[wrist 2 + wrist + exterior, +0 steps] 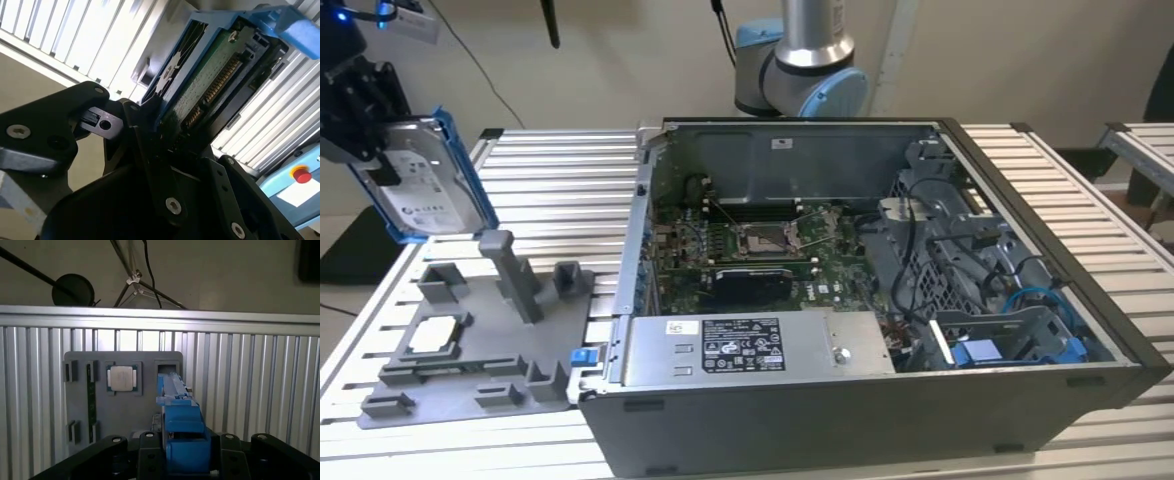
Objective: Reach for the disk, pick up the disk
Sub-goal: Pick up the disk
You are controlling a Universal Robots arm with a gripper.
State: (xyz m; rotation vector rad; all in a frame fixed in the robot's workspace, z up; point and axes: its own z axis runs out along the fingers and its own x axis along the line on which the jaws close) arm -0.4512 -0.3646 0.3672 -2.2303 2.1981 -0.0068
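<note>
Black hand (380, 160) is clamped on the silver-grey rectangular metal disk (430, 190), which has a white label and a bright blue plastic bracket.

Exterior view:
- Disk is in the air at 10 o'clock of the frame, on edge and tilted, label face to camera, clear of the slatted aluminium desk (560, 190). Hand grips its upper end.
- Grey plastic fixture tray (480, 350) sits on the desk at 6 o'clock from the disk, apart from it. A small flat silver square chip (435, 335) lies in one tray pocket.
- Open grey metal computer case (854, 420) is just beside the tray at its 3 o'clock. Blue plastic bay (983, 352) sits inside the case toward 4 o'clock.
- Grey-and-blue arm joint (803, 70) is at 12 o'clock behind the case.

Second wrist view: black fingers (140, 135) pinch one end of the disk (210, 85). Its green circuit-board side and connector row show, with the blue bracket round the edge.

First wrist view: disk (177, 415) is held edge-on, with the tray (80, 405) and chip (121, 378) on the desk (260, 405) beyond it.
</note>
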